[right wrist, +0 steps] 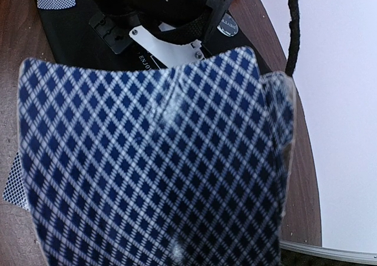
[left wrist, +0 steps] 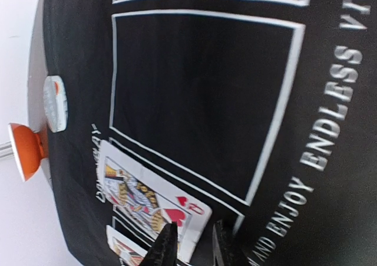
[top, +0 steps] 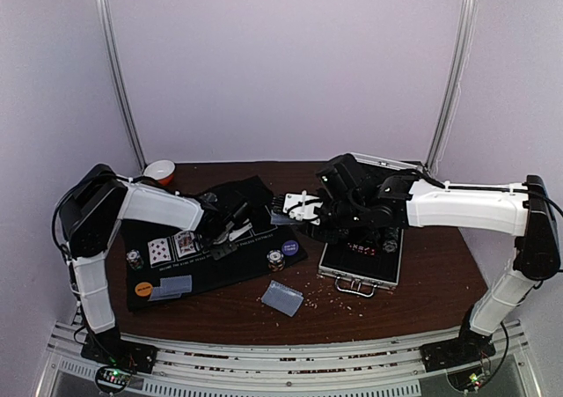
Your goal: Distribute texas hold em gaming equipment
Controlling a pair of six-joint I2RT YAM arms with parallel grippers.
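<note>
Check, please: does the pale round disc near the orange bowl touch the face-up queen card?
Apart. The left wrist view shows it plainly: a strip of bare black mat lies between the pale round disc and the nearest corner of the queen card.

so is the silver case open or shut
Open. From above, the silver case shows its black lining inside the rim, partly under the right arm.
</note>
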